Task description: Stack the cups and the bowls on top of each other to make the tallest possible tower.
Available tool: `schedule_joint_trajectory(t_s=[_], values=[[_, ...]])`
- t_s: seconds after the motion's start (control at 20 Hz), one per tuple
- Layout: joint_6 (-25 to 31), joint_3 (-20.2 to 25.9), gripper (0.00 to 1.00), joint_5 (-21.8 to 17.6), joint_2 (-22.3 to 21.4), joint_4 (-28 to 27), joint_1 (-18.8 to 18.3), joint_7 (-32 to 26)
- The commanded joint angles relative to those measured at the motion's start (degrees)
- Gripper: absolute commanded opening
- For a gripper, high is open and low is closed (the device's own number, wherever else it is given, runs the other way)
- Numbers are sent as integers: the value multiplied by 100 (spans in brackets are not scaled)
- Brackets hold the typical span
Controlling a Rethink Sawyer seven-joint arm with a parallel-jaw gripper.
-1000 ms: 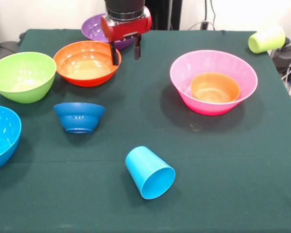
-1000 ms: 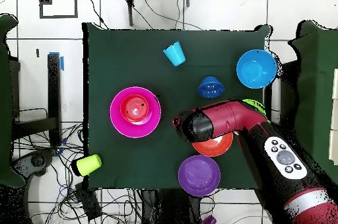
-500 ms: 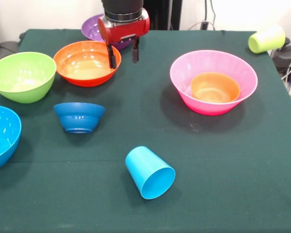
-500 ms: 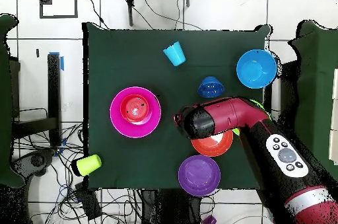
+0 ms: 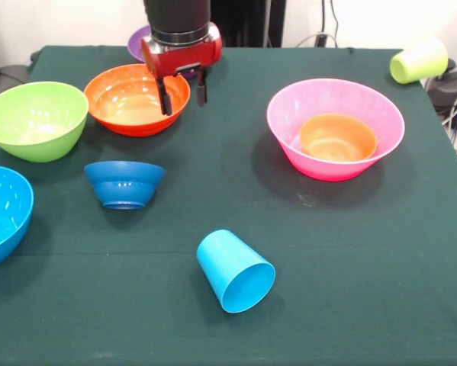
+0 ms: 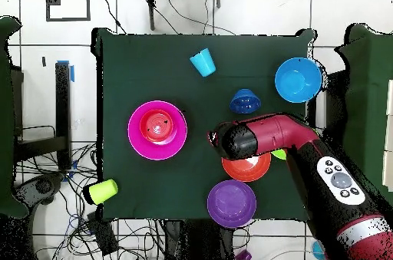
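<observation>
Green tablecloth (image 5: 350, 252), floor cables (image 6: 77, 211)

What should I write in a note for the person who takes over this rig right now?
Gripper: open, empty, its fingers in the air beside the orange bowl.
Done: only the small orange bowl sits inside the pink bowl.
Loose on the table: purple bowl, lime bowl, dark blue bowl on its side, sky blue bowl.
Cups: the blue cup lies on its side; the yellow-green cup lies at a table corner.
Left: nearly all the stacking.
</observation>
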Motion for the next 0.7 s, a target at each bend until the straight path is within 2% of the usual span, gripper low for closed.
schedule_joint_trajectory(t_s=[0.05,0.2,0.45,0.5,0.7], values=[[444,59,100,-437,69,-359,-27,-1435],[457,47,100,-413,-118,-219,-55,-1357],[259,-148,100,-486,-242,-17,75,-827],[173,-242,100,-501,-304,46,138,-575],[-388,-883,100,-429,-497,293,659,1118]])
